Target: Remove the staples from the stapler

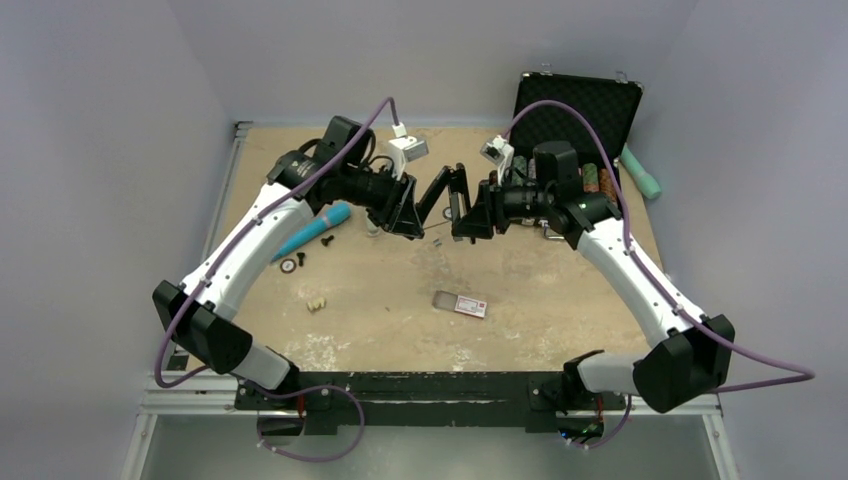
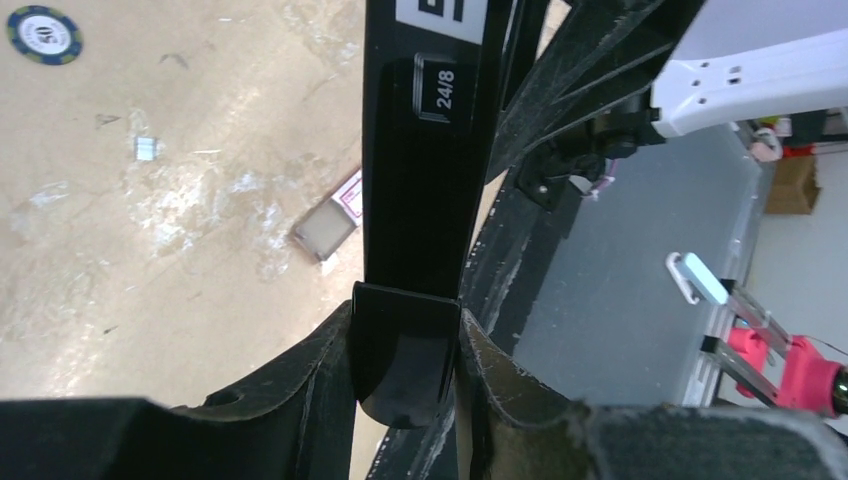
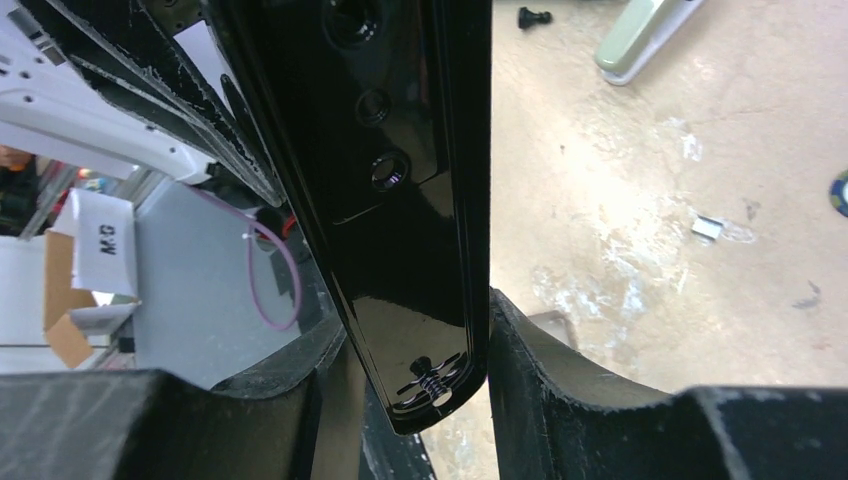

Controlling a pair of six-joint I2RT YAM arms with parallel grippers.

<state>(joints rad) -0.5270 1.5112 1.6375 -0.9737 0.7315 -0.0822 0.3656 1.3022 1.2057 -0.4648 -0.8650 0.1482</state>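
Stapler: I see the black stapler [image 1: 447,196] spread open into a V and held clear of the counter [image 1: 560,300], between the two arms over its middle.
Left jaws: clamped on the end of the stapler limb marked "24/8" [image 2: 425,180]; my left wrist view shows a pad pressed against each side of it.
Right jaws: clamped on the end of the other limb [image 3: 390,200], glossy black with round holes and a small coil spring near its tip.
Hinge: the two limbs meet at the far end, away from the arm bases.
Small clear box [image 1: 460,304]: flat on the counter, nearer the bases than the stapler and well apart from it.
Silver bit [image 2: 148,148]: lying on the counter below; too small for me to identify.
Poker chip [image 2: 44,35]: blue, on the counter.
Blue pen [image 1: 315,229]: left of the left jaws, a screw [image 1: 327,240] and a washer [image 1: 289,264] near it.
Black case [image 1: 580,105]: standing open at the far right.
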